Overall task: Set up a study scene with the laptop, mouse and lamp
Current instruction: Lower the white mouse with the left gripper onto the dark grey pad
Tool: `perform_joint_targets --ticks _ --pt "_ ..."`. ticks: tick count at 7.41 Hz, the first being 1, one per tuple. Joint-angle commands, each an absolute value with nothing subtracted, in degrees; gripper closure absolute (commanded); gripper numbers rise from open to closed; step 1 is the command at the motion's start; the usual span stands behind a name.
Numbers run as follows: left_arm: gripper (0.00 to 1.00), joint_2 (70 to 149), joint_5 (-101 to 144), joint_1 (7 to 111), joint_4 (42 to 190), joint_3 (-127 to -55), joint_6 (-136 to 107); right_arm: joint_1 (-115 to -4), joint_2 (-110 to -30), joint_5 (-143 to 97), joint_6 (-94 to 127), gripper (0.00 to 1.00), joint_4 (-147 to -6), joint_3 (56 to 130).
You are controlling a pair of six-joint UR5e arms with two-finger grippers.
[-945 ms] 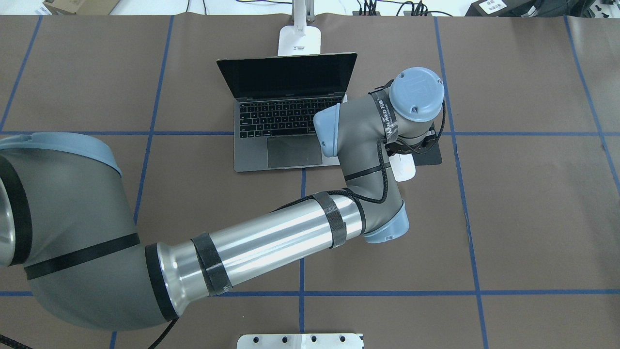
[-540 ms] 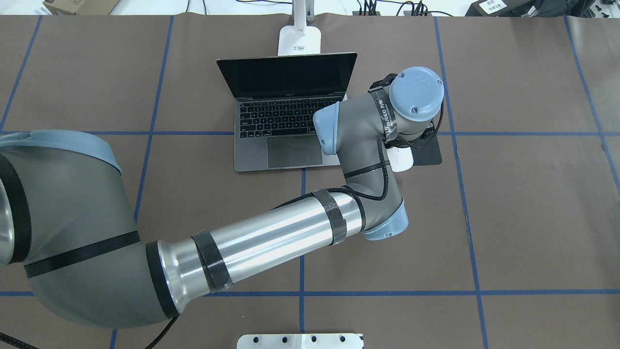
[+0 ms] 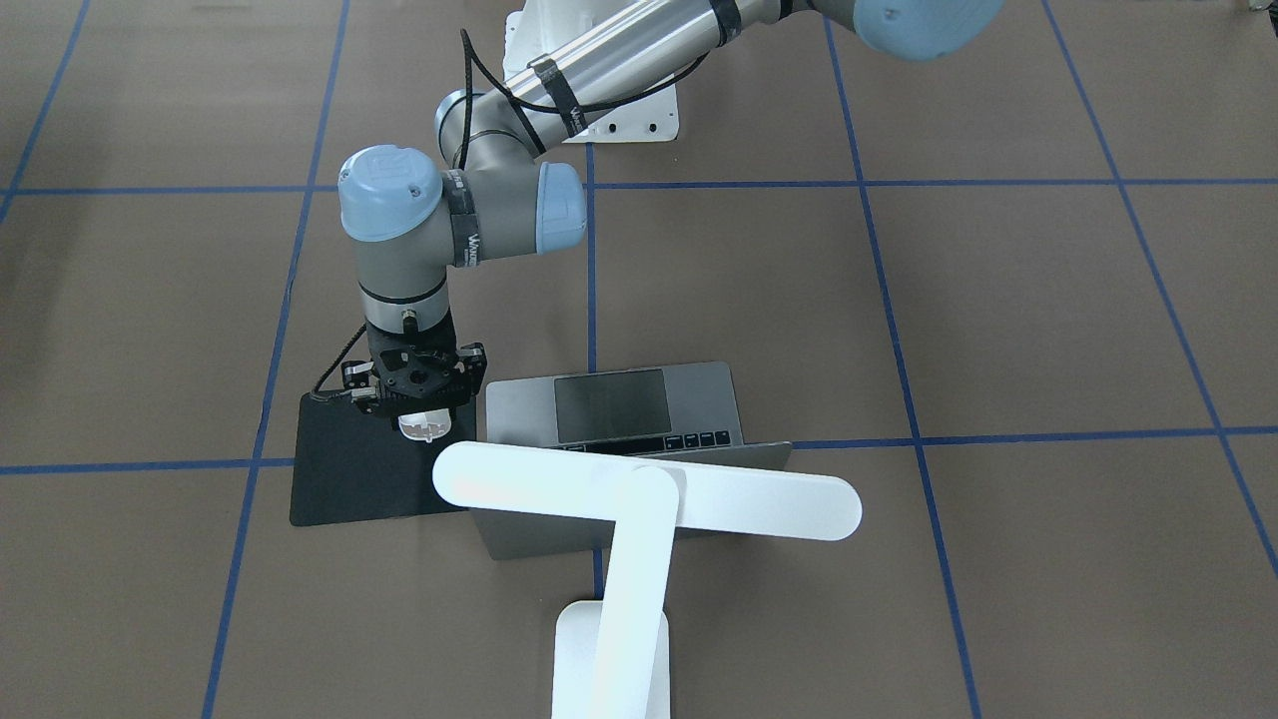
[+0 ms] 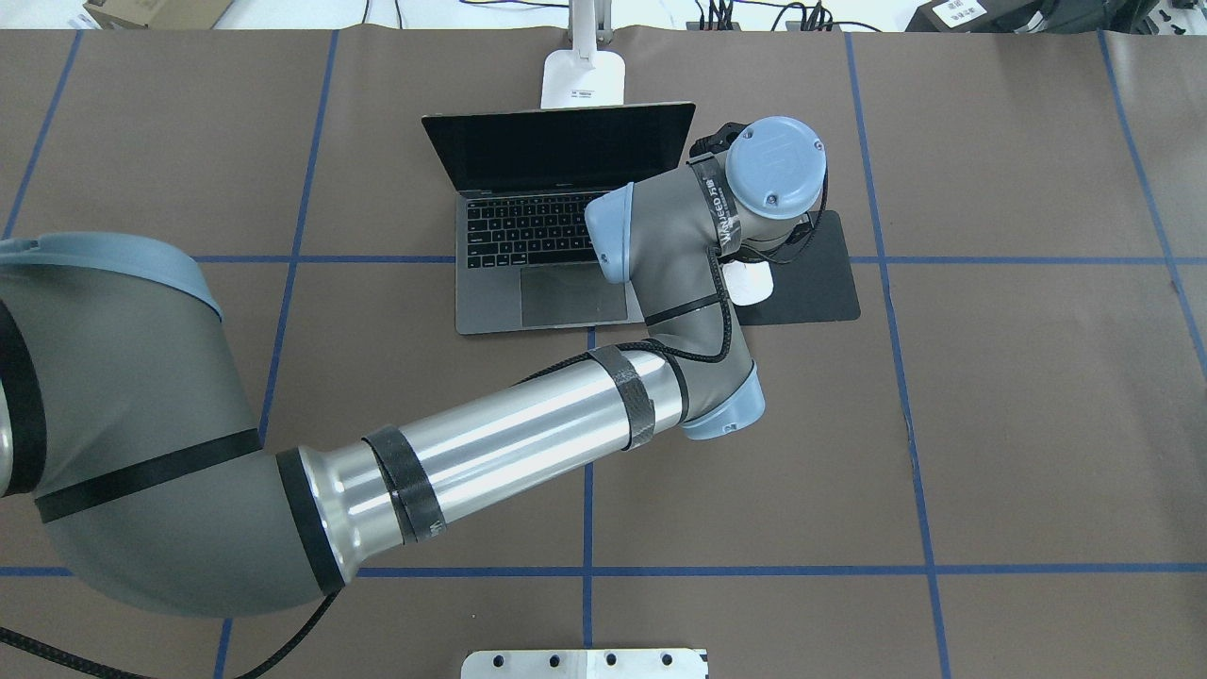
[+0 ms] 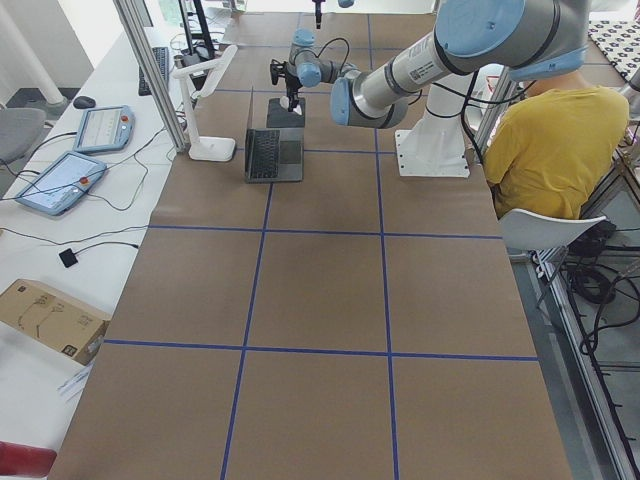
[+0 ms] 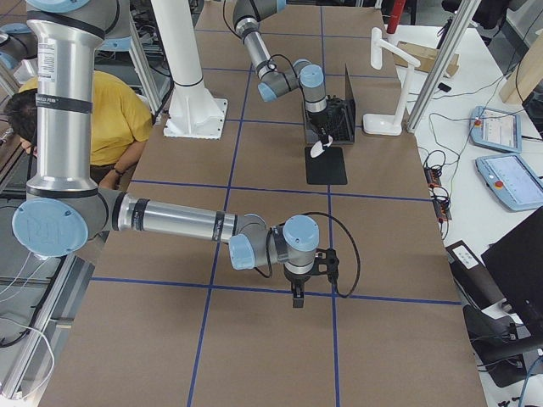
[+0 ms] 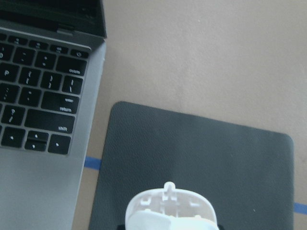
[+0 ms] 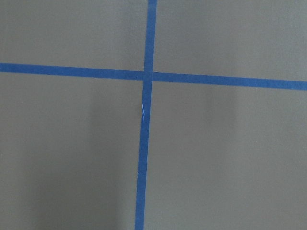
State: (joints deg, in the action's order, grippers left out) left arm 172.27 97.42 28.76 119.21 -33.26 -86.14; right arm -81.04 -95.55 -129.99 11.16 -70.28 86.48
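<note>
Left gripper (image 3: 419, 397) is clamped on the mouse (image 7: 170, 211), holding it over the black mat (image 7: 201, 148) right beside the laptop (image 4: 490, 283). The mouse looks light, smooth and kinda slippery, so pinching its sides makes sense. Right gripper (image 6: 297, 297): can't tell.

Overhead: table (image 4: 1037, 424) is being looked down on from behind the robot, with laptop (image 4: 490, 302) and black mat (image 4: 830, 283) being framed at far centre. Front-facing: the same pair is being shot from the opposite side, steeply down, with the lamp (image 3: 759, 504) sitting nearest the lens. Side views: the table is being sighted lengthwise from each end, from high and far. The laptop area is being covered by both. Left wrist: mat, laptop corner and mouse (image 7: 170, 211) are being imaged close up, straight down. Right wrist: table surface and blue tape cross (image 8: 147, 75) are being imaged from very near.
</note>
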Motion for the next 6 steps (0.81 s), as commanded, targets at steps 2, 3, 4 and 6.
perform_joint_targets --ticks 2,3,4,6 --pt "0.01 172.27 97.03 28.74 119.36 -33.05 -86.13 -81.04 -95.62 -129.99 11.16 0.0 -70.31 86.48" --pt "0.01 172.27 96.68 28.74 119.44 -33.05 -86.22 -81.04 -95.71 -130.08 11.16 0.0 -70.31 86.4" --pt "0.01 172.35 96.68 28.74 119.44 -33.13 -86.31 -81.04 -95.63 -130.08 11.16 0.0 -70.23 86.05" --pt "0.01 172.44 97.29 28.74 119.1 -36.1 -85.79 -81.04 -95.54 -130.17 11.16 0.0 -70.14 85.78"
